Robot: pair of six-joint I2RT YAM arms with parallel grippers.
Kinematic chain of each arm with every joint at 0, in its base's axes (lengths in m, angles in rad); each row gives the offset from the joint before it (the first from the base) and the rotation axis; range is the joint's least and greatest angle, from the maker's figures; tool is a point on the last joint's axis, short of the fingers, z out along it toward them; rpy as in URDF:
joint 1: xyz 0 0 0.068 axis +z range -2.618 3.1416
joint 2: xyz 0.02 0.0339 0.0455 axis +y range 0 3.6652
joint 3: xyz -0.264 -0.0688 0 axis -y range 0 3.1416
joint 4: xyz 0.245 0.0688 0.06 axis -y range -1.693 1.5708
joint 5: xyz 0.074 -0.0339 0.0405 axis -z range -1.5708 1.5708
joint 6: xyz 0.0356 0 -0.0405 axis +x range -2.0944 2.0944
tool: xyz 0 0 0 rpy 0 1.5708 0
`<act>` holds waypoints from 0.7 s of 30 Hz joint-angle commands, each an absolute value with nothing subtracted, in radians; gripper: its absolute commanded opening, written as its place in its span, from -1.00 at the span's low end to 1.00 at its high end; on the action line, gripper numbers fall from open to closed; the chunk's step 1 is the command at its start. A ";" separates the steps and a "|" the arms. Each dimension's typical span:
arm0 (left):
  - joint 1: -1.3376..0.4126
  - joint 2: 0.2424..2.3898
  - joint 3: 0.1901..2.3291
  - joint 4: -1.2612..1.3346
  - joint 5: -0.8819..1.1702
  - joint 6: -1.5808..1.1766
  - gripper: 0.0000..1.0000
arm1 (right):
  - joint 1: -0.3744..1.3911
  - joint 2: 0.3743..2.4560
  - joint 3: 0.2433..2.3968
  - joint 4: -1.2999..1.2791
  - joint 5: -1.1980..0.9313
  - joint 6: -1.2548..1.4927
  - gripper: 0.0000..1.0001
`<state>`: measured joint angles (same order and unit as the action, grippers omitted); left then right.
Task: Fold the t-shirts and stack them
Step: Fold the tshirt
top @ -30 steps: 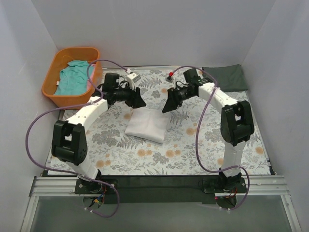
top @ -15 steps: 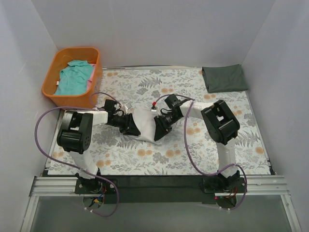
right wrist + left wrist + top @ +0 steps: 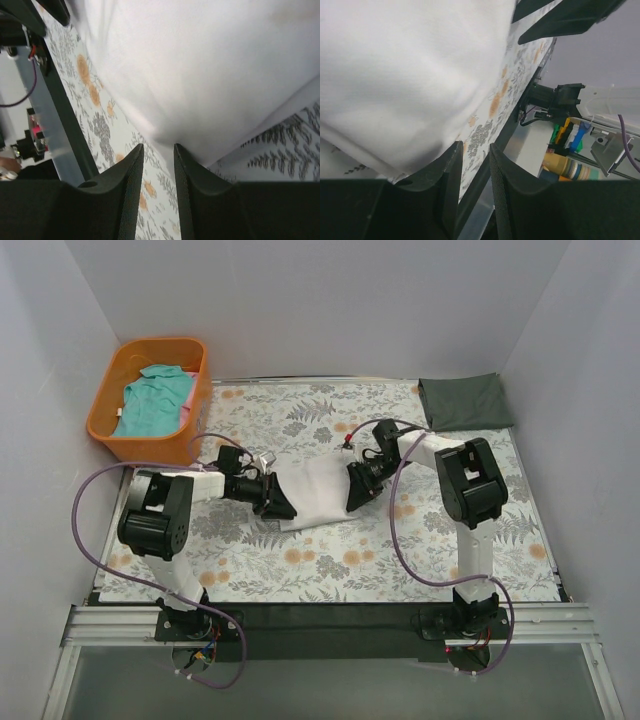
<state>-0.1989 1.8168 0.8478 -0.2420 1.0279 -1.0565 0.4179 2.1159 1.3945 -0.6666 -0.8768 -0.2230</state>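
A folded white t-shirt [image 3: 318, 492] lies on the floral table cover, mid-table. My left gripper [image 3: 279, 504] sits low against its left edge and my right gripper [image 3: 356, 490] against its right edge. In the left wrist view the white t-shirt [image 3: 410, 75] bulges over the left finger, and the left gripper [image 3: 475, 147] shows only a narrow gap with table behind it. In the right wrist view the white t-shirt [image 3: 200, 65] ends just ahead of the right gripper [image 3: 158, 147], also narrowly open. A dark grey-green t-shirt [image 3: 465, 400] lies folded at the back right. A teal t-shirt [image 3: 155, 400] lies in the basket.
An orange basket [image 3: 110, 435] stands at the back left. White walls enclose the table on three sides. The black front rail [image 3: 330, 615] runs along the near edge by the arm bases. Purple cables loop beside both arms.
Both arms have dropped from above the white t-shirt to table level at its two sides. Both pairs of jaws have narrowed. The t-shirt has shifted a little right and looks stretched.
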 commanded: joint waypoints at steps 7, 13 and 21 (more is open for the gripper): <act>-0.192 1.716 0.972 -0.084 1.048 -1.157 -0.42 | 0.420 1.953 1.549 -0.769 -1.074 -0.313 -0.17; -0.173 1.873 1.084 -0.045 0.994 -1.155 -0.32 | 0.420 2.186 1.814 -0.646 -1.080 -0.155 -0.15; -0.130 2.028 1.233 -0.143 0.956 -1.033 -0.29 | 0.393 2.443 1.991 -0.526 -0.994 -0.080 -0.19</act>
